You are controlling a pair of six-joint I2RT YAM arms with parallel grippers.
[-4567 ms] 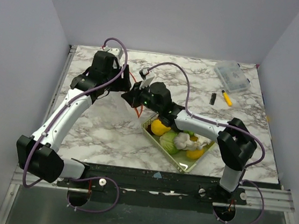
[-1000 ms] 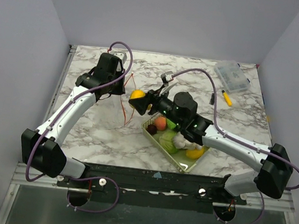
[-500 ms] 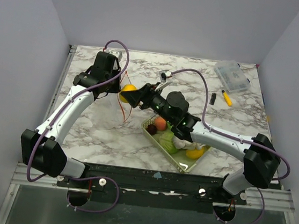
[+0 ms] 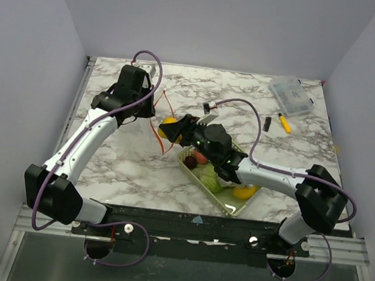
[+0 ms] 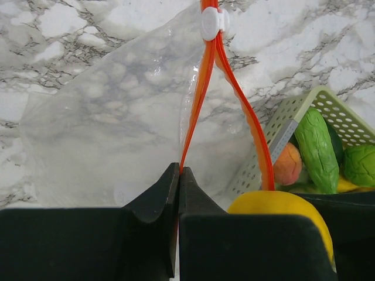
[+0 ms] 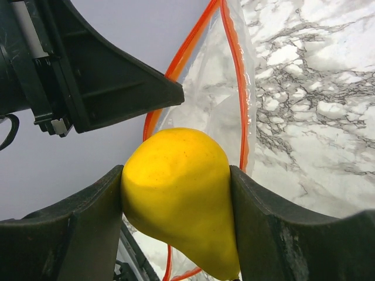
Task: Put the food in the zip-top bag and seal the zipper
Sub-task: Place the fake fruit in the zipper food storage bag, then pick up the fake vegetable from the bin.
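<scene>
My left gripper [image 5: 179, 171] is shut on one orange-red strip of the zipper [image 5: 199, 88] and holds the clear zip-top bag [image 5: 111, 134] up with its mouth spread. The white slider [image 5: 212, 22] sits at the far end of the rim. My right gripper [image 6: 176, 199] is shut on a yellow pear-shaped fruit [image 6: 176, 187], right at the bag's open mouth [image 6: 234, 82]. From above, the fruit [image 4: 170, 123] hangs between both grippers, beside the orange rim [image 4: 156, 133]. More food, green [image 4: 209, 177], white [image 4: 227, 176], yellow [image 4: 244, 192] and peach-red [image 4: 200, 157], lies in the pale green mesh basket [image 4: 234, 207].
A rigid clear lidded box [image 4: 291, 96] stands at the back right, with a yellow marker [image 4: 284, 122] and a small black piece [image 4: 267, 123] near it. The basket's corner [image 5: 293, 123] is close to the bag's mouth. Grey walls close in the table's sides and back.
The right gripper carried the yellow fruit left toward the bag's mouth, then shifted slightly back toward the basket. The left gripper closed on the rim and barely moved.
</scene>
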